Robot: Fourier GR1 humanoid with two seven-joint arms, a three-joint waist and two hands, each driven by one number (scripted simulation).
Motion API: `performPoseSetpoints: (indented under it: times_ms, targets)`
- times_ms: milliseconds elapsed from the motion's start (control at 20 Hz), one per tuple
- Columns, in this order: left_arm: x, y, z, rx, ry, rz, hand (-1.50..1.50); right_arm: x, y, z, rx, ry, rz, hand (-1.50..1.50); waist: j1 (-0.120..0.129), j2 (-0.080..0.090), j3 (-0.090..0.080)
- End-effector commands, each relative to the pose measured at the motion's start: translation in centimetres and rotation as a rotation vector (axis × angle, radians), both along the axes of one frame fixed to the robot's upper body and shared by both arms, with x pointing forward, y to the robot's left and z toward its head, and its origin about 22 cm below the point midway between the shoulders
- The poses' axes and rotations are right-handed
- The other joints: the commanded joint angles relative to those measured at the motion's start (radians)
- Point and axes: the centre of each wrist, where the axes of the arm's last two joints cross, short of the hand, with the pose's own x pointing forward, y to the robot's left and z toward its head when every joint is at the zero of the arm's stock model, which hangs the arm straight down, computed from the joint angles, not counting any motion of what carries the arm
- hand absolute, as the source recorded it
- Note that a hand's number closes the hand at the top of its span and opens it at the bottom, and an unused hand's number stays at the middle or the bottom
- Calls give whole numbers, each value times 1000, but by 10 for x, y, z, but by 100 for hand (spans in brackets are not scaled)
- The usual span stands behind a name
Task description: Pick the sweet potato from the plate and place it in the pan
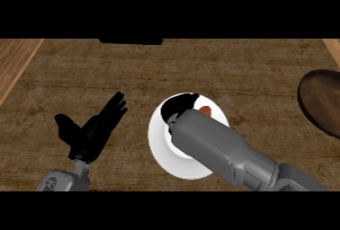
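A white plate (161, 148) lies in the middle of the counter. My right hand (179, 104) reaches over the plate's far part, and its grey forearm (219, 148) covers much of the plate. A small orange-brown piece of the sweet potato (206, 109) shows just right of the hand; the rest is hidden. Whether the fingers are curled round it is hidden from view. The dark brown pan (322, 105) sits at the right edge, partly cut off. My left hand (93, 128) rests open at the lower left, fingers up.
The brown counter top (199, 63) runs across the view, with lighter wooden strips at its left edge (16, 63) and far right corner. A dark object (131, 41) shows at the top edge.
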Motion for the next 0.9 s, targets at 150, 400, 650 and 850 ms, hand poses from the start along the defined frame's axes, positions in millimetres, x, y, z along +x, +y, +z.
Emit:
performPoseSetpoints:
  times_ms: [150, 400, 650, 850]
  targets:
    - [-6, 15, 3, 8, 4, 21, 0, -4, -2, -23, -225, -33, -76, -150, -14, -1, 1]
    - [9, -6, -9, 1, -10, 21, 0, -11, 0, -27, -204, -57, -41, -150, -40, 0, 1]
    - [-8, -5, 8, -18, -1, 2, 0, -2, -6, -29, -222, -65, -66, -150, -23, -1, 1]
    - [-1, -6, 1, -12, 1, 25, 0, -13, -8, -42, -186, -86, -26, 150, -31, 0, 1]
